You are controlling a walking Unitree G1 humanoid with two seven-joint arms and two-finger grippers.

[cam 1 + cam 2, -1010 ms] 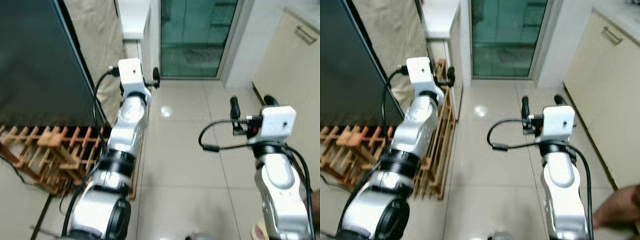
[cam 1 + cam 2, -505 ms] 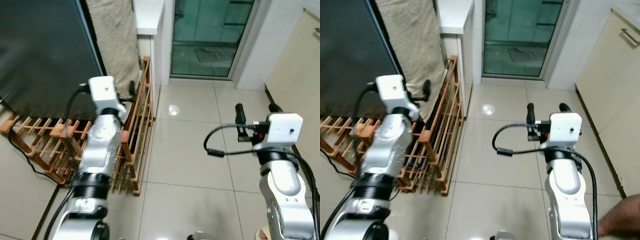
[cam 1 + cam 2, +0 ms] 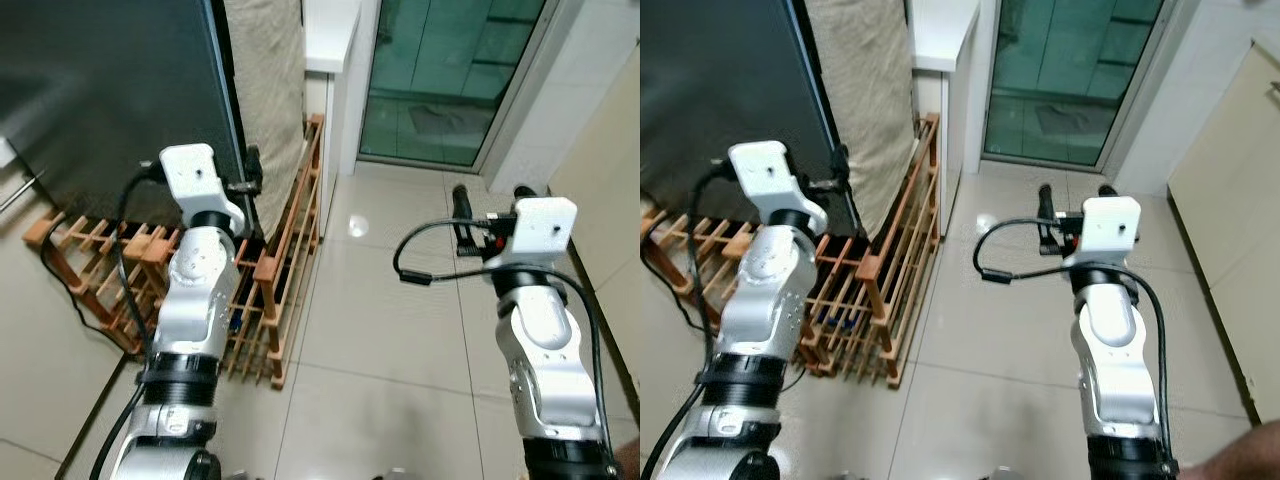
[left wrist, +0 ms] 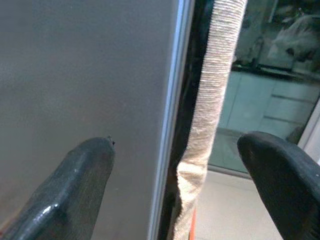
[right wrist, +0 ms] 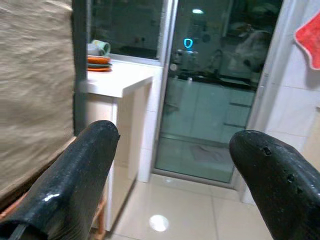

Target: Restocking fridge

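The fridge fills the upper left as a tall dark grey door, shut, with a silver edge. A beige cloth hangs against its side. My left gripper is raised right at that door edge, just above the wooden rack. In the left wrist view its fingers are spread either side of the edge and cloth, open and empty. My right gripper is held up over the tiled floor, facing the glass door. It is open with nothing between its fingers.
A low wooden rack runs along the fridge's foot and side. Behind it are a white counter and a green glass door. A cream cabinet lines the right. A person's leg shows at bottom right. A black cable lies by the rack.
The whole view has swung left, bringing the fridge and rack toward the middle. My left gripper now stands at the fridge door's edge. Both grippers stay open.
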